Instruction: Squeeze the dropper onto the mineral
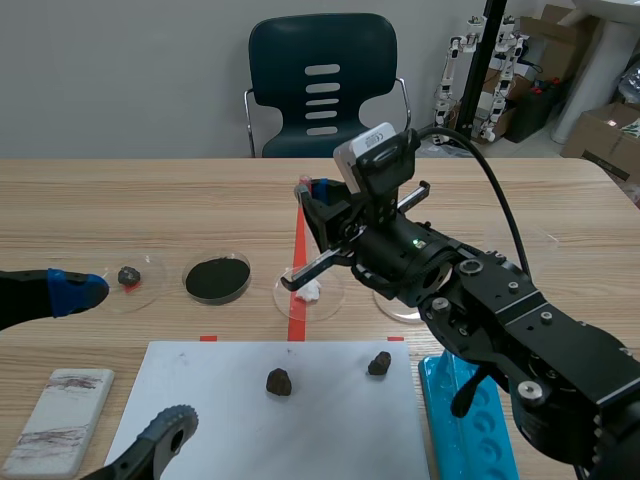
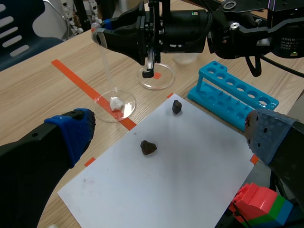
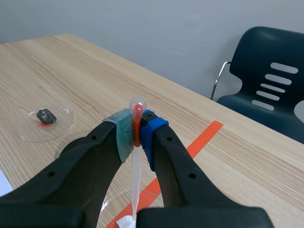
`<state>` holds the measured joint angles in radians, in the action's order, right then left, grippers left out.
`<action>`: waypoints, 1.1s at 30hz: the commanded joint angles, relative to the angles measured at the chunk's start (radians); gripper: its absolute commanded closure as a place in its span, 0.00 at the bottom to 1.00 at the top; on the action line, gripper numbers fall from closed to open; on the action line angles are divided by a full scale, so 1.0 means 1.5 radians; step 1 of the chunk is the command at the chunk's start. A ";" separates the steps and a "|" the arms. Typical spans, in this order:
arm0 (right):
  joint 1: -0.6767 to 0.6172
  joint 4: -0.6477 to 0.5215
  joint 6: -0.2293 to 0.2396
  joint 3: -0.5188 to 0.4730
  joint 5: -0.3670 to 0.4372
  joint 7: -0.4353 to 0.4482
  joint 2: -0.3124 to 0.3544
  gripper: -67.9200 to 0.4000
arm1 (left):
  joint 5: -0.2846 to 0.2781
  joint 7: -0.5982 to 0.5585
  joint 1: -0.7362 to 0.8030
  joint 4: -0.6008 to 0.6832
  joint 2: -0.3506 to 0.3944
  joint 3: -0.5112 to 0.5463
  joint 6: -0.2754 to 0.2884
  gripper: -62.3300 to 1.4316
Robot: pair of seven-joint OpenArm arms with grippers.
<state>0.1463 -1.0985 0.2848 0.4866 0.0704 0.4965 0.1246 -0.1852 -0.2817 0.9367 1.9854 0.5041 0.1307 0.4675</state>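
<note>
A clear plastic dropper (image 1: 303, 225) hangs upright over a small dish (image 1: 327, 300), with its red-tinted bulb (image 3: 137, 111) pinched between the pads of my right gripper (image 3: 137, 135), which is shut on it. The dropper's tip (image 2: 112, 90) sits just above a white mineral lump (image 2: 116, 103) lying in that dish (image 2: 102, 110) on the orange tape line. My left gripper (image 2: 166, 137) is open, raised at the near left over the white paper, and holds nothing.
On the white paper (image 1: 220, 410) lie two dark rocks (image 1: 279, 381) (image 1: 379, 363). To the left are dishes with black powder (image 1: 218, 278) and a dark stone (image 1: 128, 275). A blue tube rack (image 1: 470, 420) stands at the right and a stained block (image 1: 60, 430) at the near left.
</note>
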 commanded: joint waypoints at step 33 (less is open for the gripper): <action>0.002 -0.046 0.000 -0.001 0.009 0.025 0.015 0.98 | -0.009 -0.010 0.005 0.006 -0.003 -0.001 -0.001 0.00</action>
<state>0.1390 -1.1213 0.2848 0.4866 0.0711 0.5159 0.1333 -0.1852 -0.2817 0.9367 1.9854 0.5041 0.1307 0.4675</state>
